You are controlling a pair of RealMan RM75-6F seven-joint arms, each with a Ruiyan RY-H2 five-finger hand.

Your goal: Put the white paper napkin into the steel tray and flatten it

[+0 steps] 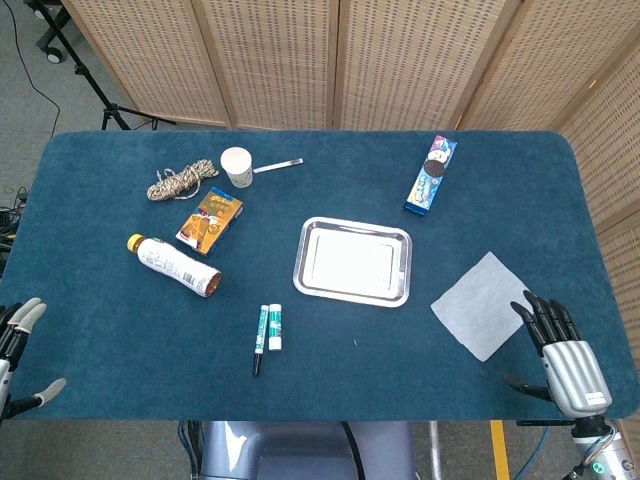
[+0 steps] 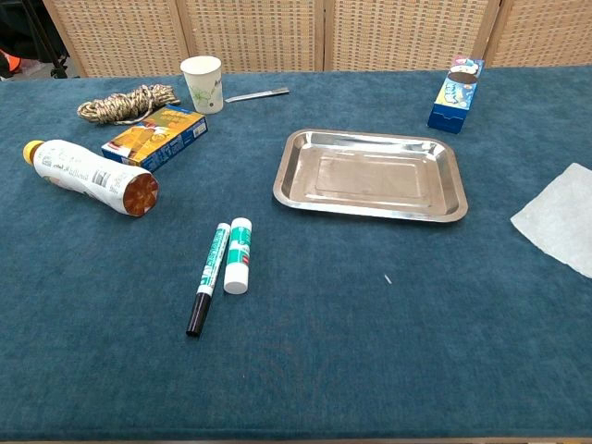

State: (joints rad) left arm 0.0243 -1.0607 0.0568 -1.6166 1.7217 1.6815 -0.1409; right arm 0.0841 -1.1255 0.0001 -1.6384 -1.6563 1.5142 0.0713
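1. The right hand point(image 1: 562, 350) sat at the near right edge of the table point(image 1: 100, 330), back plate up, its dark fingers point(image 1: 545, 315) spread a little and pointing forward, with nothing held between them.
2. The white paper napkin point(image 1: 483, 303) lay flat on the blue cloth just ahead of those fingertips; the foremost tips seemed to reach its near right edge, though whether they actually touched it could not be told.
3. The steel tray point(image 1: 354, 292) stood beyond the napkin from the right fingers, apart from it, with nothing inside.
4. The left hand point(image 1: 20, 345) showed only partly at the near left edge in the head view; its fingers were apart and held nothing.
5. The chest view showed neither hand.
6. Nearer the left fingers lay a bottle point(image 1: 174, 264) on its side, an orange box point(image 1: 210, 220), a coil of rope point(image 1: 182, 181) and a paper cup point(image 1: 237, 166).
7. Between the two hands, near the front, a marker point(image 1: 260, 339) and a glue stick point(image 1: 275, 327) lay side by side.
8. A blue snack box point(image 1: 432, 174) rested far beyond the right fingers.
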